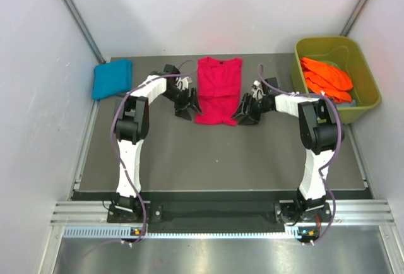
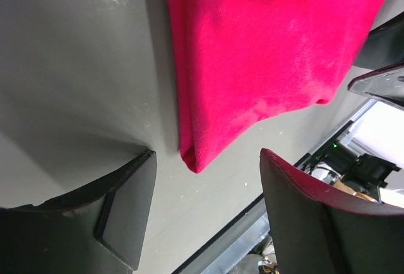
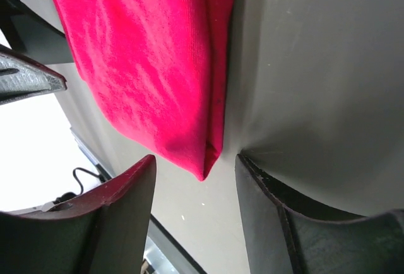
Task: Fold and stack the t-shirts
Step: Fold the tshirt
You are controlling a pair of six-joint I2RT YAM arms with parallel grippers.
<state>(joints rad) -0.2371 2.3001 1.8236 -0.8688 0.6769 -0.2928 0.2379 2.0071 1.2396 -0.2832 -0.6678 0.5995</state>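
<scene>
**A:** Where does everything lie?

**B:** On the dark grey table (image 1: 221,154), the crimson-pink cloth t-shirt (image 1: 216,88) lies flat as a narrow strip, collar at the far end. Well to its right stands the olive-green plastic tub (image 1: 369,107), with the bright orange t-shirts (image 1: 325,78) heaped inside. Well to its left, the teal-blue t-shirt (image 1: 112,78) sits folded into a small square.

**A:** And the step in hand?

**B:** Most likely taking the pink shirt's two near corners, to carry that end over toward the collar. To do it well, each lower finger should slide under every layer at its corner before closing. Both corners should then rise together and travel level, so the fold comes out straight and the side edges stay lined up.

**A:** How do the arms stand?

**B:** Both reach forward and bend inward, one on each side of the pink shirt's near end, wrists low over the table. The left gripper (image 1: 188,107) is just beside the shirt's left near corner, its jaws spread and pinching nothing. The right gripper (image 1: 245,111) mirrors it at the right near corner, also spread and empty. In each wrist view the cloth corner points into the gap between the fingers.
</scene>
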